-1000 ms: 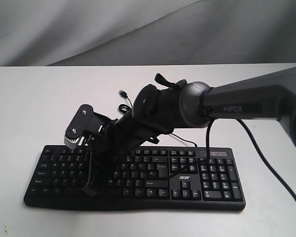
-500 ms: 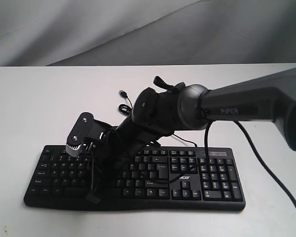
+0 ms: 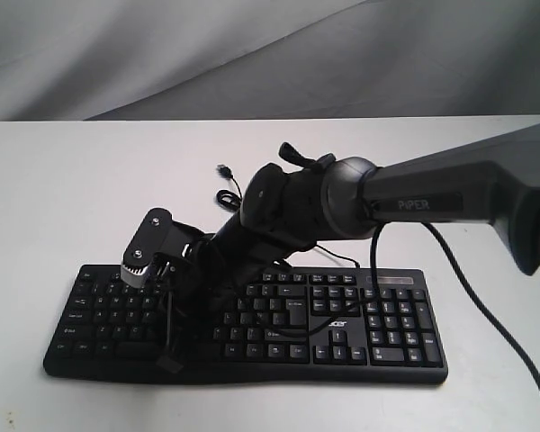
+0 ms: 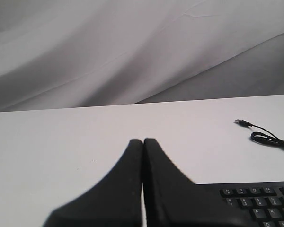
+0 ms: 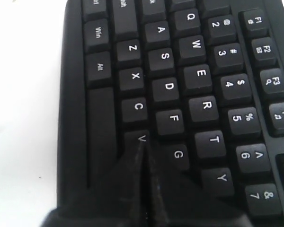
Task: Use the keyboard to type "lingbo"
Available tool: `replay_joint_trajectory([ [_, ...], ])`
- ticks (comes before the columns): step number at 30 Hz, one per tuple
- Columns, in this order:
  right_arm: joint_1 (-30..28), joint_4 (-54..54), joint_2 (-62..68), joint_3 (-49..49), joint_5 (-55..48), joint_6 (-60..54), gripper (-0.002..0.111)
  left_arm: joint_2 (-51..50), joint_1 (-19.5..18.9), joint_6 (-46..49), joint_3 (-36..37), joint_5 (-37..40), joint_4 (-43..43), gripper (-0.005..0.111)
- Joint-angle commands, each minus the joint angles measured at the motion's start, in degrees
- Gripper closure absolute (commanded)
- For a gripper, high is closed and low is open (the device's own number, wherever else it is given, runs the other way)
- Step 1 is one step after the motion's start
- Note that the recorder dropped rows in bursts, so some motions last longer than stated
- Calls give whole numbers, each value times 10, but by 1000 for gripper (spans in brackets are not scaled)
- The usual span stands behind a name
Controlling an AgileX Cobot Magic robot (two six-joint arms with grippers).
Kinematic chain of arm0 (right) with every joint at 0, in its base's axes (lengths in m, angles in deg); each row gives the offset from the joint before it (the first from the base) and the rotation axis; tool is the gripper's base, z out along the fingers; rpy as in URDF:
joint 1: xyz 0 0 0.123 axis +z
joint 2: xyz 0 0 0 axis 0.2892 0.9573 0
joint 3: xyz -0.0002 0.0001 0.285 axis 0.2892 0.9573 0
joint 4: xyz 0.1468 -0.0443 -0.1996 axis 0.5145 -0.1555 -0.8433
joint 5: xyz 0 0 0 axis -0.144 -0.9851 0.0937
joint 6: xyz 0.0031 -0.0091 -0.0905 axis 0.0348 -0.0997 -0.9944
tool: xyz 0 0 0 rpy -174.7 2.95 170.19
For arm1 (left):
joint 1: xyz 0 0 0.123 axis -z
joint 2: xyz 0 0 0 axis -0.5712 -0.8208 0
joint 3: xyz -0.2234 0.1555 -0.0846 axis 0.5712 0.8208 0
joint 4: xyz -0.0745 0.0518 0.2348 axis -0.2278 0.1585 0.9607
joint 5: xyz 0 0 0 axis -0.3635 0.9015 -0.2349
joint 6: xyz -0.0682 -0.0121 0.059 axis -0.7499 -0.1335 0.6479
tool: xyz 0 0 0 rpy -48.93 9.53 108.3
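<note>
Across the near middle of the white table (image 3: 54,180) lies the keyboard (image 3: 342,333), its number pad to the right. Over its left half reaches the right arm (image 3: 432,193), coming in from the right and angled down. The right gripper (image 5: 142,147) has its fingers pressed together into one point, poised at the V key (image 5: 134,138), just beside the G key (image 5: 178,154); whether it touches cannot be told. The left gripper (image 4: 143,142), likewise closed on nothing, hangs over bare table off the keyboard's left end. No screen shows, so the letters typed cannot be counted. Judging by the tip's place, "g" or "b" seems in hand, leaving only the word's end.
</note>
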Motion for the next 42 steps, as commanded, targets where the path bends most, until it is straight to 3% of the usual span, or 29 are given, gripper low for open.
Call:
replay_joint_trajectory([
  [1, 0, -32, -19, 3, -7, 12, 108, 3, 3, -1, 3, -4, 0, 106],
  [6, -6, -132, -69, 3, 5, 105, 108, 3, 3, -1, 3, -4, 0, 106],
  [11, -28, -145, -84, 4, -7, 123, 108, 3, 3, -1, 3, -4, 0, 106],
  [15, -44, -135, -87, 40, 16, 118, 108, 3, 3, -1, 3, -4, 0, 106],
  [21, -61, -12, -95, 91, 41, -2, 108, 3, 3, -1, 3, -4, 0, 106],
  [42, -65, -10, -91, 111, 79, -7, 108, 3, 3, -1, 3, -4, 0, 106],
])
